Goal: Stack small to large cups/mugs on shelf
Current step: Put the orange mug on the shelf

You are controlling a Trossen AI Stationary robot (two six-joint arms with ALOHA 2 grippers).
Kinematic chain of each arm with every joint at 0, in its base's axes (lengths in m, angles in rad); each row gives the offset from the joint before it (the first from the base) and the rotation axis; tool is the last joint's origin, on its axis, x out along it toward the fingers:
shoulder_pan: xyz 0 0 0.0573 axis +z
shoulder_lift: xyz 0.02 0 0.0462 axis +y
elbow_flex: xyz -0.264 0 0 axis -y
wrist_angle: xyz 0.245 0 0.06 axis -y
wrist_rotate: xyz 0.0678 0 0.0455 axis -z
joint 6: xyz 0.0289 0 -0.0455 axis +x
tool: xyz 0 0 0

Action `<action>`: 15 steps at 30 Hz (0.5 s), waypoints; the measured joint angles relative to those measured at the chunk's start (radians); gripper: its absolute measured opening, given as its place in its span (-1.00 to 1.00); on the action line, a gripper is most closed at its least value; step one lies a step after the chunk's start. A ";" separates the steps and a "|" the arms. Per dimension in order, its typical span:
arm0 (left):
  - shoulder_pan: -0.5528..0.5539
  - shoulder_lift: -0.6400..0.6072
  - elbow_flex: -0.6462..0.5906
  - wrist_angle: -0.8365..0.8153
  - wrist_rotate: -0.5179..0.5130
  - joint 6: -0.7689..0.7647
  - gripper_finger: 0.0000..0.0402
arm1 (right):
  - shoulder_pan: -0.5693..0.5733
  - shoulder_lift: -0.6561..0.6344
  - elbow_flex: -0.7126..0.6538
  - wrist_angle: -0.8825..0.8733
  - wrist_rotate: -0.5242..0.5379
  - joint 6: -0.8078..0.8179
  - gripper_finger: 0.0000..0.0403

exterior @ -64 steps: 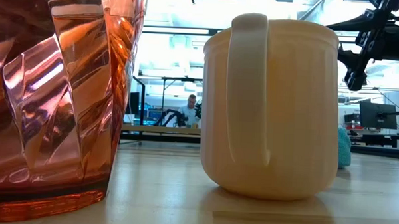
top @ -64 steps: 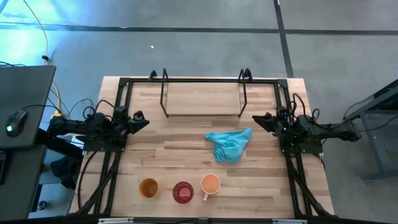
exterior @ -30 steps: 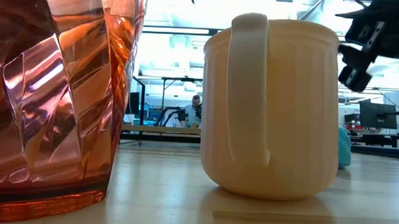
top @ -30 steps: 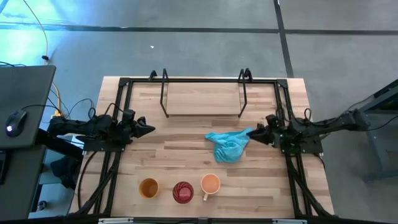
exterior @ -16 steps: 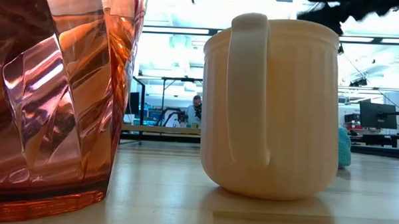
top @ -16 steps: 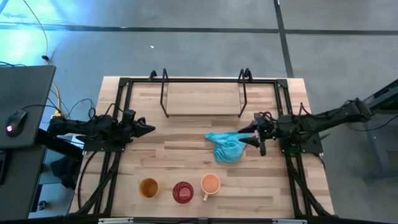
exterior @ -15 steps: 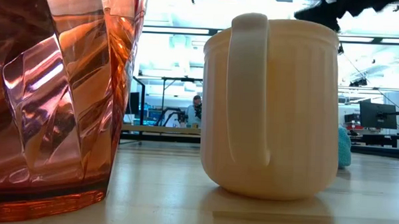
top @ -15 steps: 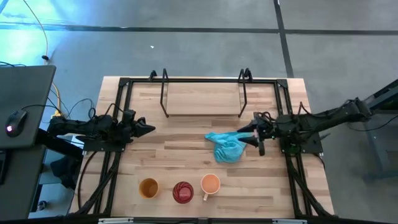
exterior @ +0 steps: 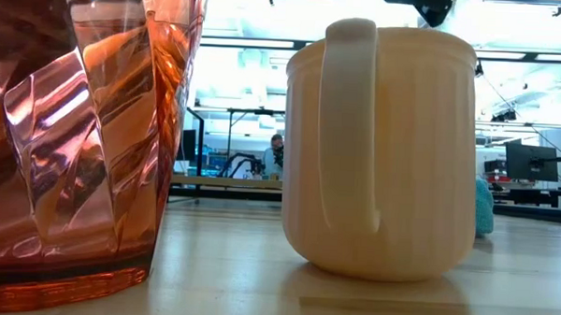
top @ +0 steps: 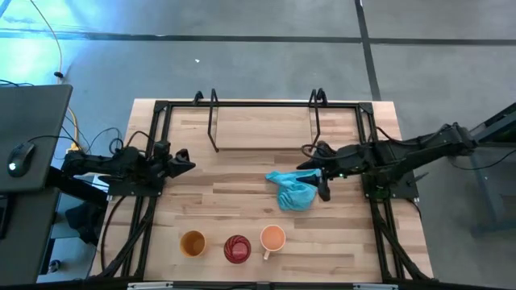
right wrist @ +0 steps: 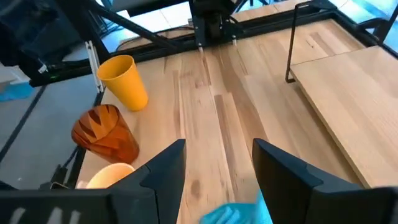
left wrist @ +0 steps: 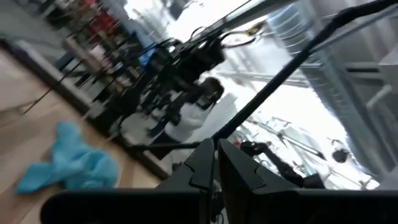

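Three cups stand upright on their bases in a row near the table's near edge: a yellow-orange cup (top: 193, 242), a red ribbed cup (top: 237, 249) and a light orange mug (top: 272, 238) with its handle toward the near edge. The shelf (top: 262, 127), a light-wood board in a black rod frame, stands at the far middle. My right gripper (top: 315, 179) hangs open in the air over the right end of a turquoise cloth (top: 294, 190), touching nothing. In its wrist view the cups (right wrist: 124, 81) lie to the left of its fingers (right wrist: 163, 169). My left gripper (top: 185, 159) waits shut at the left edge.
The turquoise cloth lies crumpled on the table between the shelf and the cups. Black frame rails (top: 155, 137) run along the table's left and right sides. Bare wood lies between the cloth and the left arm. People and desks show in the room beyond (exterior: 276, 157).
My right gripper has risen and reached out from the table's right edge toward the middle, ending above the cloth's right end. It has rolled about its own axis and stayed open. The cups, the cloth and the shelf have not moved.
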 joint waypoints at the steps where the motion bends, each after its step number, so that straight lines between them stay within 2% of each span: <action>1: 0.000 0.000 0.000 0.011 0.005 0.010 -0.94 | 0.000 0.012 0.013 -0.003 -0.001 0.016 -0.12; 5: 0.000 0.000 0.000 0.002 0.016 0.021 -0.94 | 0.000 0.046 0.042 -0.003 -0.034 0.123 -0.12; 15: 0.000 0.000 0.000 -0.172 0.016 0.022 -0.94 | 0.037 0.157 0.047 -0.085 -0.151 0.399 -0.12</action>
